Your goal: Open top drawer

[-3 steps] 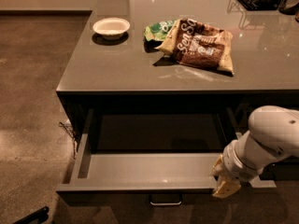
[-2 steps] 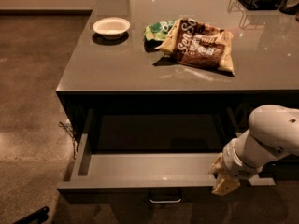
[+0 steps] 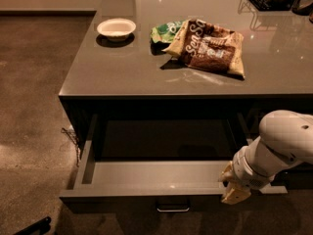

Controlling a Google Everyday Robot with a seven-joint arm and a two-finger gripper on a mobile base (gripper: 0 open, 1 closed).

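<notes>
The gripper (image 3: 234, 186) sits at the right end of the top drawer's (image 3: 146, 174) front edge, well to the right of the centre pull (image 3: 172, 207). Whether it is closed on that edge or only resting against it cannot be told.

The drawer stands pulled well out from under the table (image 3: 127, 75), its plain grey inside bare. Pulling so far off-centre could skew the drawer on its runners and jam it. A loose hold could also slip off the thin edge.

The white arm (image 3: 281, 143) hides part of the drawer's right side and is cut off at the frame's edge. The drawers below fall out of view.

On the table, the bowl (image 3: 116, 28) and snack bags (image 3: 208, 48) lie well clear.
</notes>
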